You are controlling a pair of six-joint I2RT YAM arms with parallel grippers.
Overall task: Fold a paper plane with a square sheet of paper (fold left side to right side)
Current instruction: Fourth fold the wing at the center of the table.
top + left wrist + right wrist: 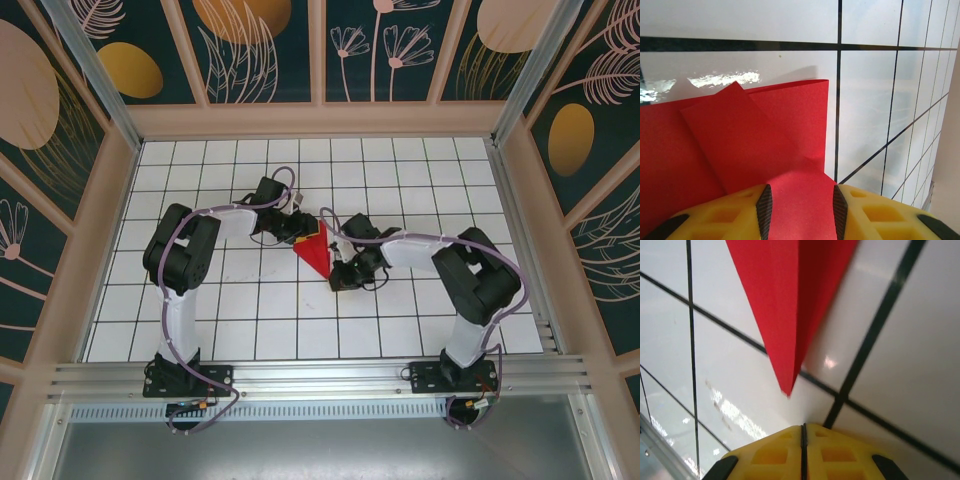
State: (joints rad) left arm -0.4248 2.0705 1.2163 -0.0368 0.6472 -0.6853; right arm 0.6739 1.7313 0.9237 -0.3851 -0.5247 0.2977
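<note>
Left wrist view: bright red folded paper sheet (740,135) runs off left and bottom edges. Right wrist view: top edge crops its wide end. Overhead, you cannot read creases: too small.

The red paper (740,135) looks matt and faintly grainy. The white tiled table (865,100) is glossy. The left gripper (800,212) has fingers (880,215) of smooth yellow plastic.

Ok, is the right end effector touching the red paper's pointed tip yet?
Apart. The right wrist view shows the shut right end effector short of the red paper, with a strip of bare white tile between the paper's point and the fingertips.
</note>
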